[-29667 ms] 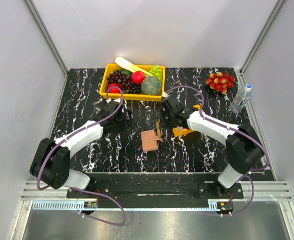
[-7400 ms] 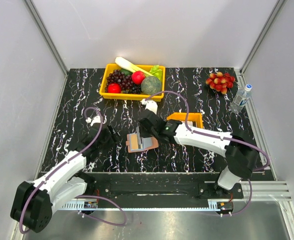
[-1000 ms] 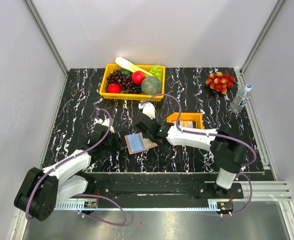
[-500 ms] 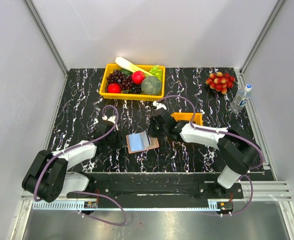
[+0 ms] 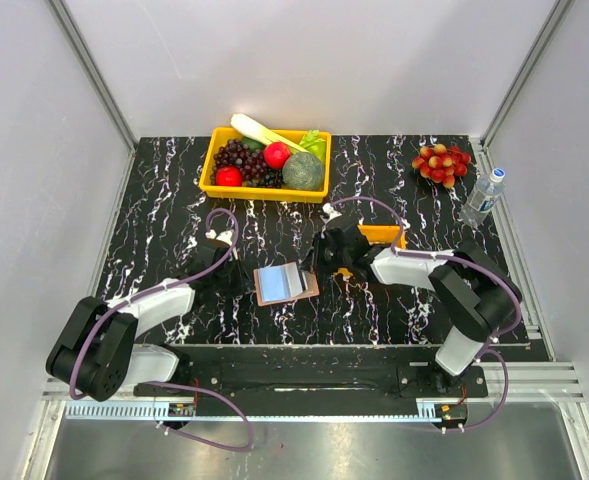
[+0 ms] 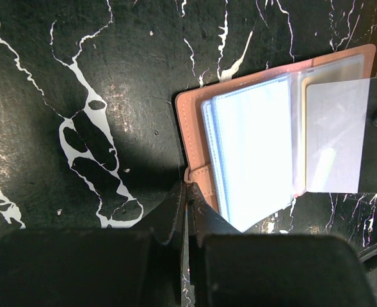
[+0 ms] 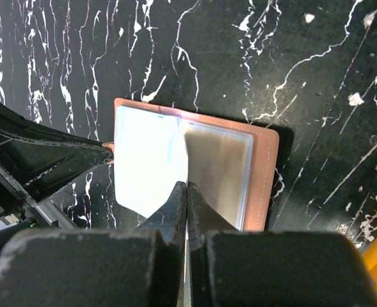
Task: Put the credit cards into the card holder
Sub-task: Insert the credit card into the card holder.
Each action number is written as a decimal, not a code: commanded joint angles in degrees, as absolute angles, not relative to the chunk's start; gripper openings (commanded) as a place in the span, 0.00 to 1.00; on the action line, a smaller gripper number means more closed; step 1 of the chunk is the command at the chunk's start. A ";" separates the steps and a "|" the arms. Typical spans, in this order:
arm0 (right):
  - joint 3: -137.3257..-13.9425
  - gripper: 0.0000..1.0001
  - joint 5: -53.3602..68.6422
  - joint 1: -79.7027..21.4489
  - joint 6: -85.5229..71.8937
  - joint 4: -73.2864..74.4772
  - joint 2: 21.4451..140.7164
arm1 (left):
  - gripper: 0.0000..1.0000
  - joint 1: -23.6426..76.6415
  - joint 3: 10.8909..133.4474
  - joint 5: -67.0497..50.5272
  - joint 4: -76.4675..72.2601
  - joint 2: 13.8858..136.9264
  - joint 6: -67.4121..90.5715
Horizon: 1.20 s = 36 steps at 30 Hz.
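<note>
Plainly the right gripper (image 7: 186, 187) is the nearer one. Its jaws are pressed together, seemingly on the far end of a grey card (image 6: 338, 137) (edge-on to its own camera). The card lies over the half of the open card holder (image 5: 284, 285) away from the tab, long axis parallel to the spine. The left gripper (image 6: 187, 189) is pinched shut on that tab.

Bright even light, soft shadows
</note>
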<state>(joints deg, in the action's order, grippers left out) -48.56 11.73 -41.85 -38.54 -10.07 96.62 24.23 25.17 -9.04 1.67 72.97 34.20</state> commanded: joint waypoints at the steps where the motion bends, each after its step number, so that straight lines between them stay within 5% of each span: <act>1: -48.16 0.00 17.13 -40.69 -39.81 -16.34 98.35 | 0.00 23.99 26.46 -7.47 0.53 73.21 33.75; 36: -44.82 0.00 12.83 -40.61 -44.38 -22.15 105.82 | 0.00 23.99 25.75 -9.40 -1.32 73.21 34.72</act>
